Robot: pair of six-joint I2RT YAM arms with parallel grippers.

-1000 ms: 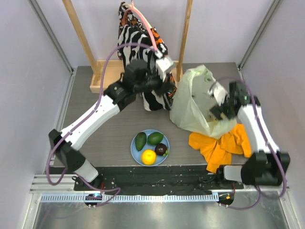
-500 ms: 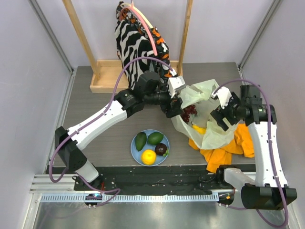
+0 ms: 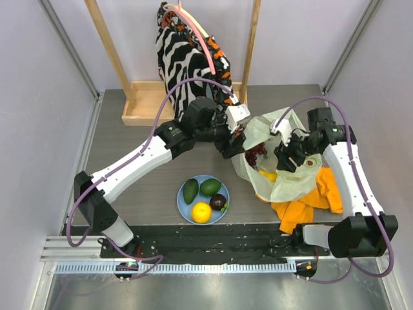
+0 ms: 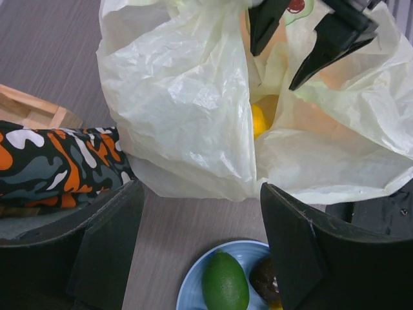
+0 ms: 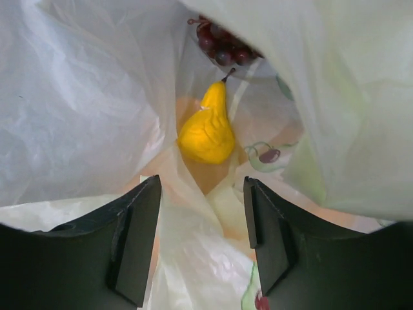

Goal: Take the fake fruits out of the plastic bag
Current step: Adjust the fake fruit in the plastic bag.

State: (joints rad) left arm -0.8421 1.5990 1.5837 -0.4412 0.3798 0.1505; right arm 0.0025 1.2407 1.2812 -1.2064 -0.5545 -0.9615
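The pale yellow-green plastic bag (image 3: 287, 184) lies open at right of centre. Inside it are a yellow pear-shaped fruit (image 3: 267, 175) and a dark red grape bunch (image 3: 257, 153). In the right wrist view the pear (image 5: 206, 134) and grapes (image 5: 222, 45) lie ahead of my open right gripper (image 5: 201, 187), with bag film between the jaws. In the top view my right gripper (image 3: 284, 155) is in the bag's mouth. My left gripper (image 3: 237, 139) is open at the bag's left edge; in its wrist view (image 4: 200, 190) the bag (image 4: 187, 103) lies just beyond the jaws.
A light blue plate (image 3: 182, 201) in front holds two avocados (image 3: 190, 191), an orange ball (image 3: 201, 212) and a dark purple fruit (image 3: 219, 202). An orange cloth (image 3: 308, 200) lies under the bag's right side. A zebra-patterned garment (image 3: 181, 58) hangs on a wooden stand (image 3: 139, 106) behind.
My left gripper came down from the garment to the bag's left edge. My right gripper moved left into the bag's mouth. The bag has dropped lower and opened, showing the pear and grapes.
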